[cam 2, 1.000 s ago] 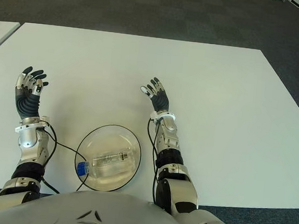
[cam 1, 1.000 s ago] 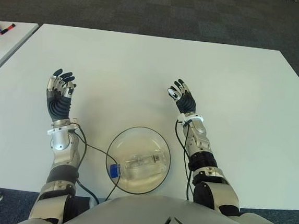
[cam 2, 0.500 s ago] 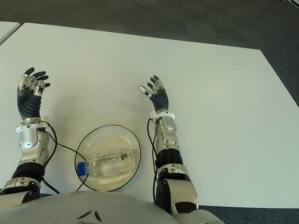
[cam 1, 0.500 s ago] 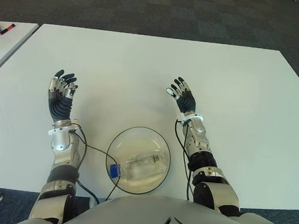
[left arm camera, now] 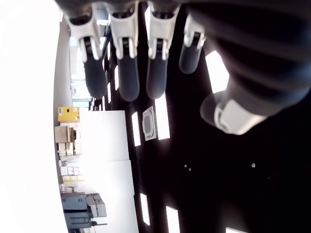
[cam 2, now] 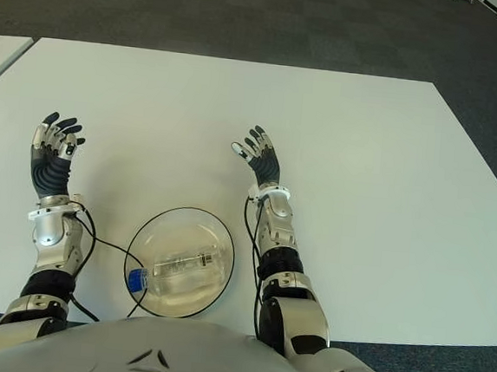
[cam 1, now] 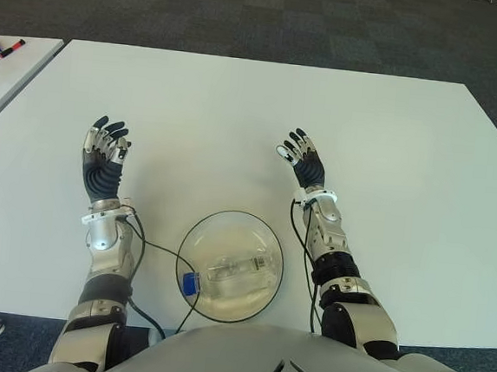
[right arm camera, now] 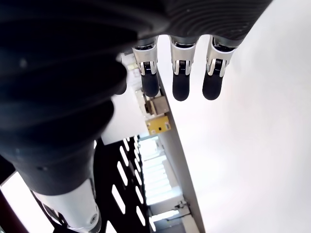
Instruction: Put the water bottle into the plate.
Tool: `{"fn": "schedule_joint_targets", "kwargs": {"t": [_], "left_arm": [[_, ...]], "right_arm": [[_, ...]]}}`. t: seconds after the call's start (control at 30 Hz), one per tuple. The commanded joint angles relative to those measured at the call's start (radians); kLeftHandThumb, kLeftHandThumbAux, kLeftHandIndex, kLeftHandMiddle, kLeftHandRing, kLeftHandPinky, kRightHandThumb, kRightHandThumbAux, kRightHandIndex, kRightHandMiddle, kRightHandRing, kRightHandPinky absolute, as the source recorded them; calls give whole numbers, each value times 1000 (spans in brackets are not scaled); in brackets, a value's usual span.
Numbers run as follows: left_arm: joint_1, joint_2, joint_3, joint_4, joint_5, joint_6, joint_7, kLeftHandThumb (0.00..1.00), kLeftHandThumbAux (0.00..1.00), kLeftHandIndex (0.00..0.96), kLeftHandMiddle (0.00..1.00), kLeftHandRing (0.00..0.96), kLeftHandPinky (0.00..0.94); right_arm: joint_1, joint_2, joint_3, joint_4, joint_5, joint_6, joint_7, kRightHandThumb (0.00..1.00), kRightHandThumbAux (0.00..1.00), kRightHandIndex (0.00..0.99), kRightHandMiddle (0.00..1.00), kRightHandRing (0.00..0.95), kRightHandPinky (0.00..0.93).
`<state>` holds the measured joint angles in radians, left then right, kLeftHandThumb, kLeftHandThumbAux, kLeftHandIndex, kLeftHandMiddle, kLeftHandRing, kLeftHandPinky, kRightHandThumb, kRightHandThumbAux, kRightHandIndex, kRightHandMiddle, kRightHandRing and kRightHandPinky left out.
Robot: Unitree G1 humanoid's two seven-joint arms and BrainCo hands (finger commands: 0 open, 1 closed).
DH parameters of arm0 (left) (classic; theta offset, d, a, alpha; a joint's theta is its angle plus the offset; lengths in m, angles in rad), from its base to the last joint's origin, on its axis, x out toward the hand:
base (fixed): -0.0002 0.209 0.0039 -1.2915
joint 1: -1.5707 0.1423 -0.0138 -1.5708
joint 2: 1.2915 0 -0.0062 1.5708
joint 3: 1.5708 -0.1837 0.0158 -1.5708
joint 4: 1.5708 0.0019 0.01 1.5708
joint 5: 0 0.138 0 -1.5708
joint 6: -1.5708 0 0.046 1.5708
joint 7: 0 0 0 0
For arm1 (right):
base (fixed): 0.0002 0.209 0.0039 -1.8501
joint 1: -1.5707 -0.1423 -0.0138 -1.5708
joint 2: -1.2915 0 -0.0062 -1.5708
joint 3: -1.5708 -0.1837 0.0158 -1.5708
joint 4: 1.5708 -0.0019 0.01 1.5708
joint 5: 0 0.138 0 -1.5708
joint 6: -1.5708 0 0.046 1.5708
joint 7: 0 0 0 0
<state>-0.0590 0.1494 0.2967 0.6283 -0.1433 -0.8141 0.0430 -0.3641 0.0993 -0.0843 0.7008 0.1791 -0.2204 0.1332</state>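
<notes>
Water bottle [cam 1: 234, 272] lies on its side inside the clear glass plate [cam 1: 193, 239], which sits on the white bench [cam 1: 391, 146] at the near edge, right in front of the robot's torso. The bottle's long axis runs roughly left to right with a slight tilt, its blue cap [cam 1: 191, 284] at the plate's left rim.

Neither hand holds anything. The left robot hand [cam 1: 101, 154] shows to the left of the plate and farther out on the bench, fingers spread and pointing away from the robot; its wrist view shows the same extended fingers with nothing between them. The right robot hand [cam 1: 304, 163] shows just right of the plate and beyond it, likewise with fingers extended and empty.

From either hand the bottle lies back toward the robot's body and inward; the right hand appears somewhat nearer to the plate. Judging by how things lie, the placement looks done, and no further grasp seems called for.
</notes>
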Motion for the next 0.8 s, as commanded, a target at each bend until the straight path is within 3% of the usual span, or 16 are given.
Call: {"fn": "schedule_joint_targets", "kwargs": {"t": [0.03, 0.2, 0.47, 0.7, 0.8], "left_arm": [[3, -17, -23, -10, 36, 26, 3, 487, 650, 157, 247, 255, 282], [-4, -81, -60, -39, 77, 55, 42, 410, 683, 141, 200, 191, 213], [-12, -112, -67, -50, 64, 127, 55, 313, 737, 115, 130, 115, 137], [-9, -127, -84, -61, 87, 132, 68, 233, 781, 88, 74, 63, 86], [23, -139, -112, -130, 126, 160, 79, 193, 792, 74, 53, 45, 78]], "right_arm": [[19, 35, 13, 16, -14, -17, -6, 171, 821, 73, 90, 85, 119], [19, 37, 23, 24, -28, -25, -3, 134, 820, 53, 66, 58, 90], [3, 28, 45, 70, -55, -47, -3, 89, 811, 14, 28, 21, 53], [-4, 23, 56, 99, -85, -69, -9, 67, 798, 0, 3, 1, 23], [-6, 18, 62, 123, -103, -86, -11, 61, 788, 0, 1, 0, 19]]}}
